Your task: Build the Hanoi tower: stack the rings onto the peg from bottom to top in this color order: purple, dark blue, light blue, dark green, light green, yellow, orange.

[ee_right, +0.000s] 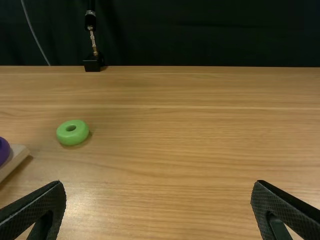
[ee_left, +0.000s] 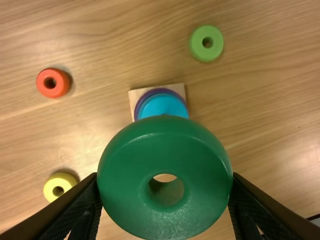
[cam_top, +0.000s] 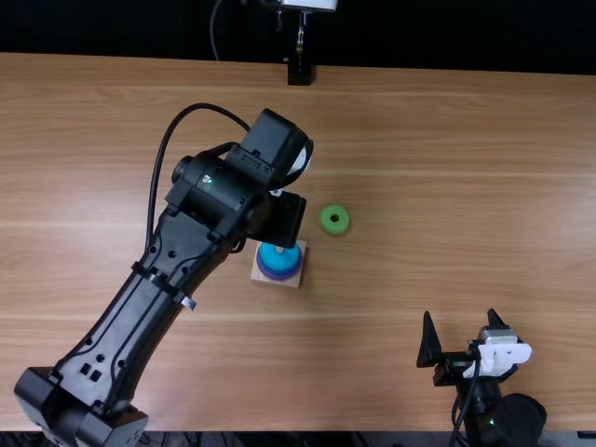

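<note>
The left arm slants from its base at the table's near left toward the middle, wrist bent so that the left gripper points down beside the square wooden base. The left wrist view shows its two fingers pinching a glossy dark green ring, held above the table and overlapping the base from that camera. On the base, a light blue ring lies over a wider purple ring.

The right arm sits low at the near edge, its right gripper aimed forward, roughly level, with fingers spread wide and nothing between them.

A light green ring lies flat on the table near the base. The left wrist view also shows an orange-red ring and a yellow ring, both flat on the wood, apart from each other and from the base.
</note>
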Controlling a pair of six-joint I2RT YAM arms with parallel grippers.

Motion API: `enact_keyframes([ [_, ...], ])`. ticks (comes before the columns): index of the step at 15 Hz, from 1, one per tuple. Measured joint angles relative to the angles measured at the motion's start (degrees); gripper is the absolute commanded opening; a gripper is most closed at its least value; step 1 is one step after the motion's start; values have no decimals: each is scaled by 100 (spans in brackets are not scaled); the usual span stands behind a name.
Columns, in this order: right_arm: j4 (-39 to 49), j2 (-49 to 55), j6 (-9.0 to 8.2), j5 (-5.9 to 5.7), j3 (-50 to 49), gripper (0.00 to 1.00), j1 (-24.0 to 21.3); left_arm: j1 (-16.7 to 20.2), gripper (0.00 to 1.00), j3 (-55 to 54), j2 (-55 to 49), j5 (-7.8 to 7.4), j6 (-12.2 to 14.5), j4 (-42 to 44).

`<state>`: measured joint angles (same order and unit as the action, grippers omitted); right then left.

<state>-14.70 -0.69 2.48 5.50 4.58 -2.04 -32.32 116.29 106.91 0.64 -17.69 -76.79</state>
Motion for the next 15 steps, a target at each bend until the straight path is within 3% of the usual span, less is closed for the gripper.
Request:
enact_keyframes([
  [6,2,0,-2,0,2,100,0,-111,0,46,179,0,-192,-2],
  [15,4,0,-2,0,2,100,0,-111,0,50,444,0,-208,-4],
])
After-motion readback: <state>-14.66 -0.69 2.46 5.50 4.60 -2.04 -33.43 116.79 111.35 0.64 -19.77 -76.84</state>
